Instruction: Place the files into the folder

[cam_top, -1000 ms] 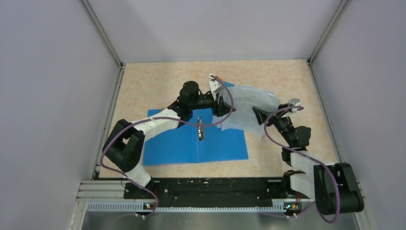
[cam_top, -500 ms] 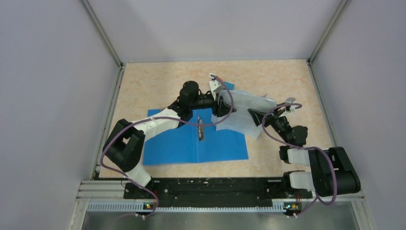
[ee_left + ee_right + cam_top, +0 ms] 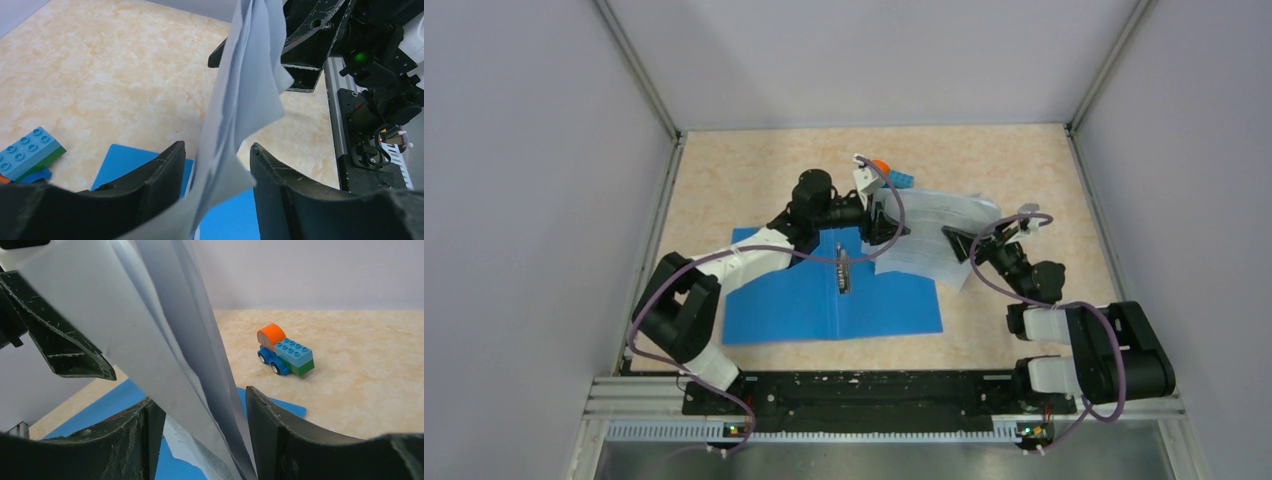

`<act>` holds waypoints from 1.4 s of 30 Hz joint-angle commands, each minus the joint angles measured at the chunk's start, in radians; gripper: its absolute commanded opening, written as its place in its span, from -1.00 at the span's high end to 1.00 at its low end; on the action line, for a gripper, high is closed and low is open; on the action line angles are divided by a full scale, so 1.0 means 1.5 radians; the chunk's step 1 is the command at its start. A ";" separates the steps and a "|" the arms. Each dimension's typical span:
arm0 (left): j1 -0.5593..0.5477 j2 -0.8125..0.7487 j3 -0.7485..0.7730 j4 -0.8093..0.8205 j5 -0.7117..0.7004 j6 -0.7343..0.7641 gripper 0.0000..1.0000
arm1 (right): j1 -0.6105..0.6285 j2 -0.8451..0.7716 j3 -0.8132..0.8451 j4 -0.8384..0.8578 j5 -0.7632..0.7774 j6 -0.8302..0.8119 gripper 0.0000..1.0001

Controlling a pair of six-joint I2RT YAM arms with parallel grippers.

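Note:
The files (image 3: 932,232), a loose stack of white printed sheets, hang bowed in the air between my two grippers, with their near-left edge over the folder. The blue folder (image 3: 794,300) lies open and flat, with its metal clip (image 3: 842,275) on the spine. My left gripper (image 3: 882,222) is at the sheets' left edge. In its wrist view (image 3: 217,147) the jaws stand apart with the files (image 3: 250,75) running between them. My right gripper (image 3: 954,243) is at their right edge. In its wrist view (image 3: 205,402) the jaws are also apart around the fanned sheets (image 3: 150,315).
A small blue-and-orange toy truck (image 3: 889,174) stands just behind the left gripper; it also shows in the right wrist view (image 3: 285,356) and the left wrist view (image 3: 30,155). Grey walls enclose the table on three sides.
My right gripper has moved slightly left, and the sheets hang much as before. My left gripper has shifted slightly left, uncovering the truck's orange top.

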 commanded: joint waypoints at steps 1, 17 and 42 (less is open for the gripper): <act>0.008 -0.052 -0.014 0.010 0.010 0.016 -0.11 | 0.006 0.005 0.020 0.077 -0.014 -0.006 -0.16; 0.015 -0.087 -0.053 0.036 -0.015 0.017 -0.13 | 0.012 -0.004 0.029 0.052 -0.041 -0.016 -0.14; 0.037 -0.116 -0.086 0.082 0.010 -0.036 -0.12 | 0.025 -0.005 0.030 0.034 -0.052 -0.030 -0.14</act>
